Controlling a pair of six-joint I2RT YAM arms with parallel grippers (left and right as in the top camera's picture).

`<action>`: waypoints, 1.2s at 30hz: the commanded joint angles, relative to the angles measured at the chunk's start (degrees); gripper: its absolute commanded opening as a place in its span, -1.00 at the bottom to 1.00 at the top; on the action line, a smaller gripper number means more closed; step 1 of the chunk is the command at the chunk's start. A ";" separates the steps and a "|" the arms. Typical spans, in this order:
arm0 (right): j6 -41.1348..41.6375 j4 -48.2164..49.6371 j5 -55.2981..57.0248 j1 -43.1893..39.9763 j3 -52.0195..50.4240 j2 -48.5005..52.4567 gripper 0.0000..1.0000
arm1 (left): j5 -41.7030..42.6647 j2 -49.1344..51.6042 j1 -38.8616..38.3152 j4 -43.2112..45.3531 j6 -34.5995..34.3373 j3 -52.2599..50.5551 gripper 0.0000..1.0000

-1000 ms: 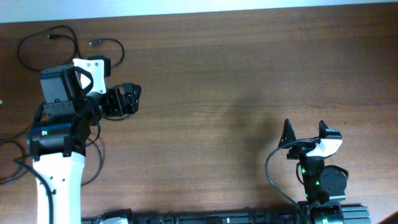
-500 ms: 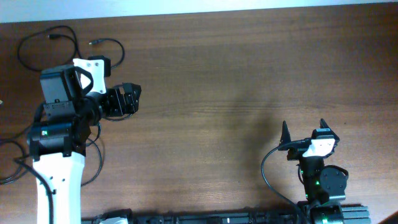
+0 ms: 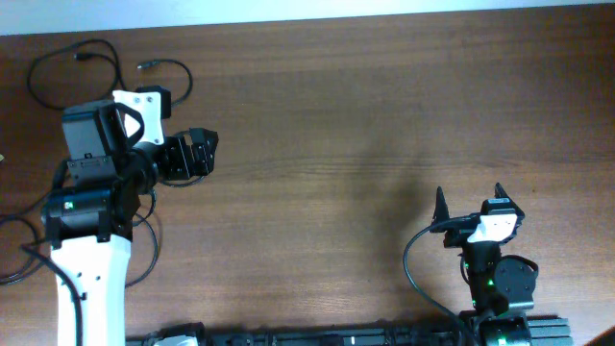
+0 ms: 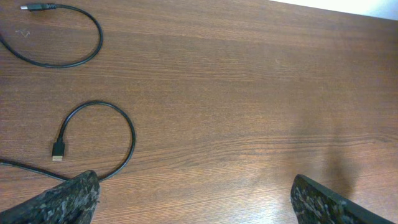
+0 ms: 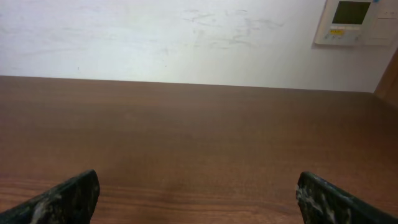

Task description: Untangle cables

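Left arm point(image 3: 91, 288), at eight o'clock: white tubular link, black joints, white wrist bracket, small green light. Right arm point(image 3: 500, 279), at five o'clock: black, white wrist cap, green lights, looping black wire point(image 3: 405, 261).

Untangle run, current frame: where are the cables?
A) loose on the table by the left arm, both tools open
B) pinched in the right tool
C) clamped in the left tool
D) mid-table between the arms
A: the cables lie in loose loops on the table on the left arm's side. The left tool is open with nothing between its fingers, and the right tool is open too, with only bare wood and the wall in its view.
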 commanded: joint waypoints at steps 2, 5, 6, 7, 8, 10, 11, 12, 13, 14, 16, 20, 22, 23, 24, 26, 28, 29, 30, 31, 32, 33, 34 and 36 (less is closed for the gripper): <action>-0.39 -0.46 -0.72 -0.52 -0.31 -0.59 0.97 | -0.20 -0.55 -0.17 -0.07 1.09 0.09 0.98; -0.39 -0.46 -0.72 -0.52 -0.31 -0.59 0.97 | -0.20 -0.55 -0.17 -0.09 1.09 0.09 0.98; -0.39 -0.46 -0.74 -0.52 -0.31 -0.59 0.97 | -0.20 -0.55 -0.17 -0.07 1.09 0.09 0.98; -0.37 -0.46 -0.74 -0.52 -0.31 -0.59 0.97 | -0.22 -0.55 -0.17 -0.07 1.09 0.09 0.97; -0.37 -0.46 -0.72 -0.52 -0.31 -0.59 0.97 | -0.20 -0.55 -0.44 -0.07 1.09 0.09 0.97; -0.37 -0.46 -0.72 -0.52 -0.31 -0.59 0.97 | -0.22 -0.55 -0.83 -0.09 1.09 0.09 0.98; -0.37 -0.46 -0.72 -0.52 -0.31 -0.59 0.97 | -0.20 -0.55 -0.92 -0.09 1.09 0.09 0.98; -0.39 -0.46 -0.74 -0.52 -0.31 -0.59 0.97 | -0.20 -0.55 -0.92 -0.09 1.09 0.09 0.97; -0.37 -0.46 -0.74 -0.52 -0.31 -0.59 0.97 | -0.20 -0.55 -0.92 -0.09 1.09 0.09 0.98; -0.37 -0.46 -0.72 -0.52 -0.31 -0.59 0.97 | -0.20 -0.55 -0.92 -0.09 1.09 0.09 0.98; -0.37 -0.46 -0.72 -0.52 -0.31 -0.59 0.97 | -0.20 -0.55 -0.92 -0.09 1.09 0.09 0.98; -0.39 -0.46 -0.72 -0.52 -0.31 -0.59 0.97 | -0.20 -0.55 -0.92 -0.09 1.09 0.09 0.97; -0.39 -0.46 -0.72 -0.52 -0.31 -0.59 0.97 | -0.20 -0.55 -0.92 -0.09 1.09 0.09 0.98; -0.37 -0.46 -0.72 -0.52 -0.31 -0.59 0.97 | -0.20 -0.52 -0.92 -0.09 1.09 0.09 0.98; -0.37 -0.46 -0.72 -0.52 -0.31 -0.59 0.97 | -0.20 -0.46 -0.92 -0.09 1.09 0.09 0.97; -0.37 -0.46 -0.74 -0.52 -0.31 -0.59 0.97 | -0.20 -1.22 -0.92 -0.09 1.09 0.09 0.98; -0.39 -0.46 -0.74 -0.52 -0.31 -0.59 0.97 | -1.53 -3.13 -0.92 1.38 1.09 0.09 0.98; -0.37 -0.46 -0.72 -0.52 -0.31 -0.59 0.97 | -1.62 -3.85 -0.92 1.38 1.09 0.09 0.97; -0.39 -0.46 -0.72 -0.52 -0.31 -0.59 0.97 | -1.62 -5.18 -0.92 1.14 1.09 0.09 0.97; -0.37 -0.46 -0.72 -0.52 -0.31 -0.59 0.97 | -1.62 -6.19 -0.92 1.14 1.09 0.09 0.98; -0.39 -0.46 -0.74 -0.52 -0.31 -0.59 0.97 | -1.64 -6.84 -0.92 1.14 1.09 0.09 0.97; -0.37 -0.46 -0.72 -0.52 -0.31 -0.59 0.97 | -1.73 -7.63 -0.92 0.92 1.09 0.09 0.97; -0.39 -0.46 -0.72 -0.52 -0.31 -0.59 0.97 | -1.70 -8.39 -0.92 0.55 1.09 0.09 0.97; -0.37 -0.46 -0.72 -0.52 -0.31 -0.59 0.97 | -1.92 -10.64 -0.92 0.09 1.09 0.07 0.98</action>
